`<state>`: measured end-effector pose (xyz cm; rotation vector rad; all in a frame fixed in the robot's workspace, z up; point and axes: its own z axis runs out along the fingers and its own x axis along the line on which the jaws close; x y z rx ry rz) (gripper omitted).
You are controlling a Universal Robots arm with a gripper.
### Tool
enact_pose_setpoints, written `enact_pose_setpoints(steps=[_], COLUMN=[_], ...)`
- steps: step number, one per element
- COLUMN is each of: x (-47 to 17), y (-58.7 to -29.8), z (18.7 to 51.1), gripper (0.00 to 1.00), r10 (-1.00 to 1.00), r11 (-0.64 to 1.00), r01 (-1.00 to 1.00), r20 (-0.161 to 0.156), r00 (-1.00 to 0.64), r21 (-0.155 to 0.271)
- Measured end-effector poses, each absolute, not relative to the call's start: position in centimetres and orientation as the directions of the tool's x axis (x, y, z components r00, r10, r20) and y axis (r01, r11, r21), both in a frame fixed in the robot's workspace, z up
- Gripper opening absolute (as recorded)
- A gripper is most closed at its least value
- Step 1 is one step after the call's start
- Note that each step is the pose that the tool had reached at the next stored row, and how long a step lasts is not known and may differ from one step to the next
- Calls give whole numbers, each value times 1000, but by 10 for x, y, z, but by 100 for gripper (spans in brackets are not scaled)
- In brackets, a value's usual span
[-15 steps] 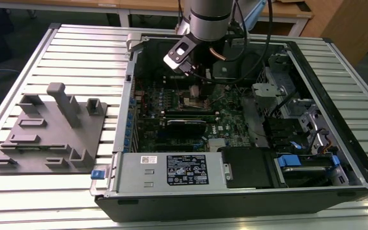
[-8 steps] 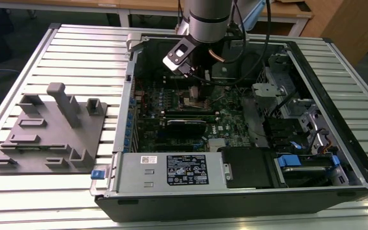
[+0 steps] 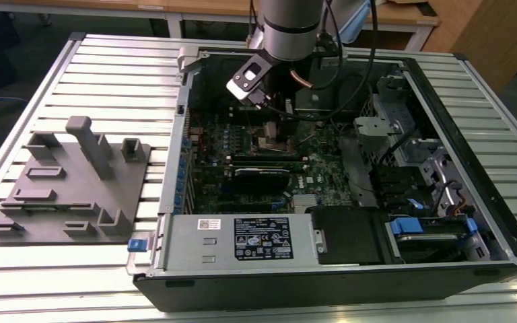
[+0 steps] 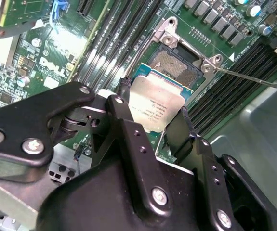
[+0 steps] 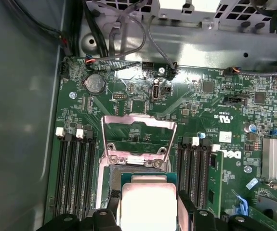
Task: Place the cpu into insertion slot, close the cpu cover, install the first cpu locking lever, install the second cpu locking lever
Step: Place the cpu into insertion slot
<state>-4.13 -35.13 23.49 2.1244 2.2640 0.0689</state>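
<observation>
The claw (image 4: 152,115) clamps the cpu (image 4: 156,98) by its edges, just short of the slot (image 4: 174,65) ahead; lowered tilted or offset, it could jam and damage the slot.

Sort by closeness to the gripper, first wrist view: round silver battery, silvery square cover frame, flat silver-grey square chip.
1. Flat silver-grey square chip: held by the gripper.
2. Silvery square cover frame: raised, just beyond.
3. Round silver battery: farthest, past the frame.

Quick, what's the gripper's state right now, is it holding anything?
The gripper is closed on the cpu, close by the insertion slot.
</observation>
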Motion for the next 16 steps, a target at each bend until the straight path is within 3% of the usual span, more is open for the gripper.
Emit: enact_pose_setpoints(steps=[16], x=[-43], y=[-346], z=[224], gripper=[54], r10=[999], r11=[46], r01=[997], r20=[4], r00=[-47], r21=[57])
